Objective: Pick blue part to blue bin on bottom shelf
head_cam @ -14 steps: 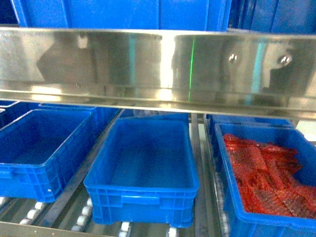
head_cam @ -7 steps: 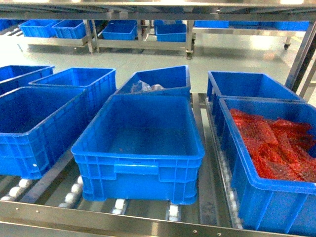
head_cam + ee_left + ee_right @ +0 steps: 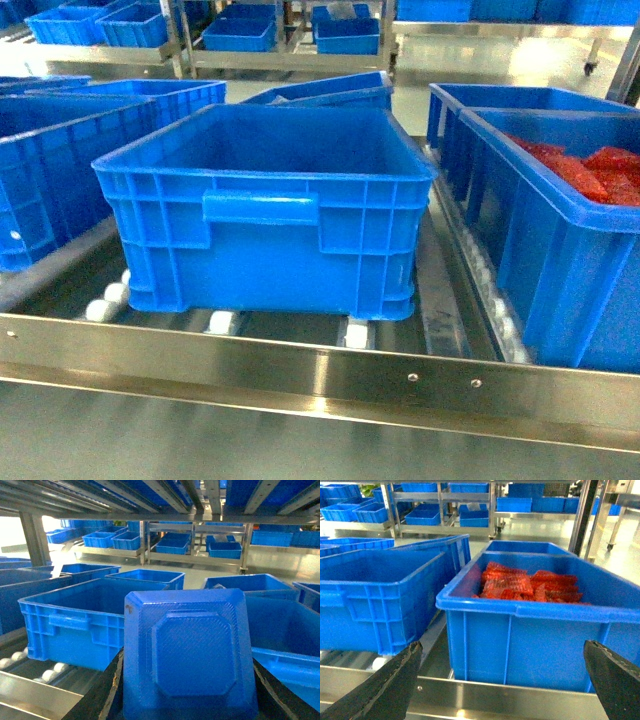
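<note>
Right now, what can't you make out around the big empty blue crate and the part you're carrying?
- Bright blue ribbed crate: head view, its front wall hides the floor inside.
- Blue square moulded part: left wrist view, bottom edge cuts it off.
- Red pieces: right wrist view, too blurred to identify.

Colours: nearly all blue, w/ steel and red.
Blue bin [image 3: 265, 215] bright blue, ribbed walls; blue part [image 3: 189, 655] blue w/ plain moulded surface; neighbouring crate [image 3: 530, 630] blue, red pieces [image 3: 527, 585] inside; bottom shelf [image 3: 330, 375] shiny steel, white rollers [image 3: 222, 322].
</note>
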Robot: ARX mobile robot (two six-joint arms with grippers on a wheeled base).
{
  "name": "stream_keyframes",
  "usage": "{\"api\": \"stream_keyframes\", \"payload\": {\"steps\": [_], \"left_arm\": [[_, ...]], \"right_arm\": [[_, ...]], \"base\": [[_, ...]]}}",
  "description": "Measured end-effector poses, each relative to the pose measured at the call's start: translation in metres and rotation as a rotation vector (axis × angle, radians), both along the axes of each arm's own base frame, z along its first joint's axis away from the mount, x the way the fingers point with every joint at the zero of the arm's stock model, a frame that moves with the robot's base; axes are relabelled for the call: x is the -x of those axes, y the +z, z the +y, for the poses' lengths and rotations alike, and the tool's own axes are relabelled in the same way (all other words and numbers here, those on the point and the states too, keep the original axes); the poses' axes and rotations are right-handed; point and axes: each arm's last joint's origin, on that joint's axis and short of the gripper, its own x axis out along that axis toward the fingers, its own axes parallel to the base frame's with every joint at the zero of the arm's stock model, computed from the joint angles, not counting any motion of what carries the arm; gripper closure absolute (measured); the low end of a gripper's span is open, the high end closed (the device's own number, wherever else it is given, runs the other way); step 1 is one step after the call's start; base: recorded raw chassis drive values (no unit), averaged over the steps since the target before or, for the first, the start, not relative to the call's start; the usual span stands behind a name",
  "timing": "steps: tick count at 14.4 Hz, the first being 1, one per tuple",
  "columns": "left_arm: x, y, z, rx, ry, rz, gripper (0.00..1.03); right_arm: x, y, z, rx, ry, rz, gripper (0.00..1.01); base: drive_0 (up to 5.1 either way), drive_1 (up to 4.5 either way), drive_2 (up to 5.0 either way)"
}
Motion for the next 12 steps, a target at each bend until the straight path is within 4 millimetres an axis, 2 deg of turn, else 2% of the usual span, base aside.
{"api": "stream_keyframes", "payload": {"steps": [12], "left_arm": [[0.0001, 0.0004, 0.0000, 0.000, 0.001, -0.004, 0.59]], "right_arm": [[0.0000, 0.0001, 0.0000, 0.000, 0.001, -0.001, 0.03]], "base": [[0.0, 0.00, 0.0]]}}
